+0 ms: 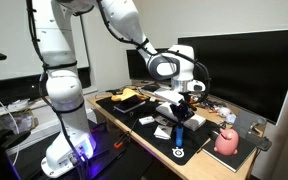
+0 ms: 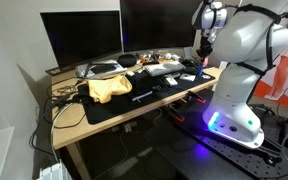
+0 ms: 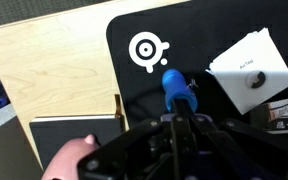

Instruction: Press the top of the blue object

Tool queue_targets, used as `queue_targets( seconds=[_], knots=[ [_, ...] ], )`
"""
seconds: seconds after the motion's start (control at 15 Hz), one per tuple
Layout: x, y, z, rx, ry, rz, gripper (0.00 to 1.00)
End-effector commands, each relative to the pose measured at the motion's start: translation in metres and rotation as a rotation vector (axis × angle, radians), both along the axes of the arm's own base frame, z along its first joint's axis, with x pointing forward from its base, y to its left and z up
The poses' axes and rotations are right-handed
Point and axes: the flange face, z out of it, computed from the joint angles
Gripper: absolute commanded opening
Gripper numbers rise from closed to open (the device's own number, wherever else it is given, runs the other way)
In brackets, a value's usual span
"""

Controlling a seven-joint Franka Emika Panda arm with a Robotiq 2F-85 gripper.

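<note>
The blue object (image 3: pixel 172 85) is a small upright dark-blue cylinder standing on the black desk mat (image 3: pixel 214 25). In the wrist view my gripper (image 3: pixel 182 106) comes in from the bottom with its jaws shut together, and its tip overlaps the near end of the blue object. In an exterior view the gripper (image 1: pixel 180 116) points straight down, directly over the blue object (image 1: pixel 180 135) and at its top. Nothing is held between the fingers. In an exterior view the arm (image 2: pixel 234 45) does not hide the blue object.
In the wrist view a white box with a round disc (image 3: pixel 252 70) lies right of the blue object. A pink rounded object (image 1: pixel 227 141) and a dark flat pad (image 3: pixel 74 135) sit nearby. Dark monitors (image 1: pixel 244 65) line the back of the desk. A yellow cloth (image 2: pixel 106 88) lies further along it.
</note>
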Motion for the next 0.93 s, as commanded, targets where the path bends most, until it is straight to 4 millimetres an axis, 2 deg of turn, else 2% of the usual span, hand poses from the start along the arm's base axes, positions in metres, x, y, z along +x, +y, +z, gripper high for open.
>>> queue_targets(
  seconds=[0.0, 0.33, 0.87],
  knots=[
    [0.004, -0.004, -0.002, -0.016, -0.012, -0.023, 0.0],
    [-0.001, -0.003, -0.004, -0.022, -0.013, -0.011, 0.0],
    [-0.012, -0.002, 0.004, -0.019, -0.028, 0.003, 0.0]
  ],
)
